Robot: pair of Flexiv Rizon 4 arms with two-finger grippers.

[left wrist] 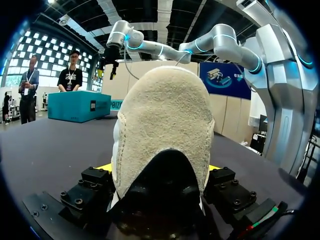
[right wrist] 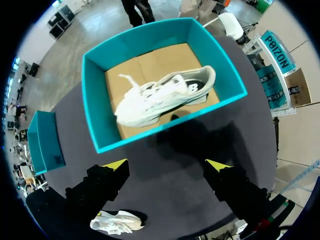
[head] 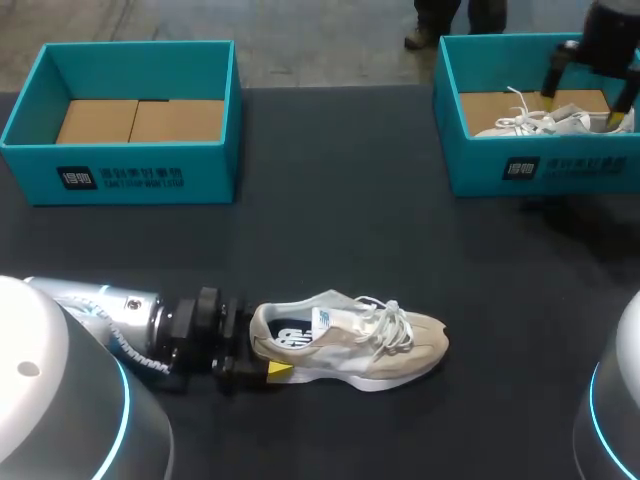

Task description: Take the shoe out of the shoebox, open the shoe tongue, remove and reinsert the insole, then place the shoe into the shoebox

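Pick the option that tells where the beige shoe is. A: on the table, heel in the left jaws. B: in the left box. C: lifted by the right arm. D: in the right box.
A: the beige shoe lies on the table, with the left jaws closed on its heel.

Bare tabletop [head: 340, 230] is left open beyond the beige shoe [head: 350, 345] and past its toe, while its heel is closed off by the clamped left pincer [head: 265, 352].
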